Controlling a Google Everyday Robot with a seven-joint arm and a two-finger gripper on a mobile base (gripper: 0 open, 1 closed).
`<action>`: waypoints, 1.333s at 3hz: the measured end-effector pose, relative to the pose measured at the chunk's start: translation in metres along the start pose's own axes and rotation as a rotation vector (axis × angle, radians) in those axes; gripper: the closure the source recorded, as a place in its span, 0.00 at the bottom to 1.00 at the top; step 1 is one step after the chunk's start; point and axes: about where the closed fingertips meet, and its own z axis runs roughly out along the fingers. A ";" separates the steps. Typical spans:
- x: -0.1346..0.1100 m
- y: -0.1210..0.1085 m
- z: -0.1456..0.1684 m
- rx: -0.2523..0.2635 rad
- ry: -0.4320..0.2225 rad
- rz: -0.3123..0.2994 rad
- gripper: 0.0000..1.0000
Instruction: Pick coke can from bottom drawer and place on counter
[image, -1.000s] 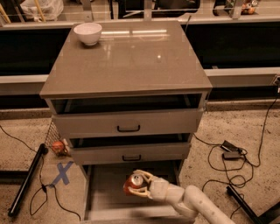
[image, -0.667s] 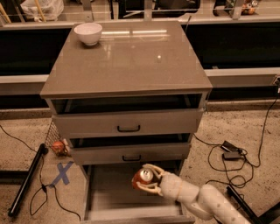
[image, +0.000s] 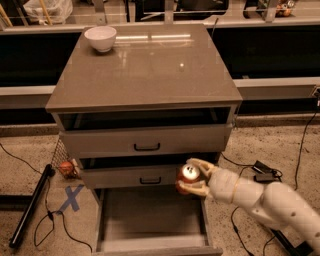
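The coke can (image: 188, 178), red with a silver top, is held in my gripper (image: 193, 176), whose cream fingers are shut around it. The can hangs above the open bottom drawer (image: 150, 220), level with the front of the middle drawer (image: 135, 176) and near its right end. My white arm (image: 265, 200) reaches in from the lower right. The counter (image: 145, 65) is the glossy grey-brown top of the cabinet, well above the can.
A white bowl (image: 100, 38) stands on the counter's back left corner. The top drawer (image: 145, 140) is slightly pulled out. A reddish ball in wire mesh (image: 66, 169) and a black bar (image: 30, 207) lie on the floor to the left. Cables and a black adapter (image: 264, 170) lie to the right.
My gripper has lifted the coke can up out of the bottom drawer and a little to the right, to the height of the middle drawer front.
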 end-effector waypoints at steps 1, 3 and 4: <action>-0.049 -0.058 -0.030 0.009 0.052 -0.002 1.00; -0.093 -0.109 -0.064 0.039 0.011 -0.010 1.00; -0.124 -0.117 -0.072 0.010 -0.020 -0.060 1.00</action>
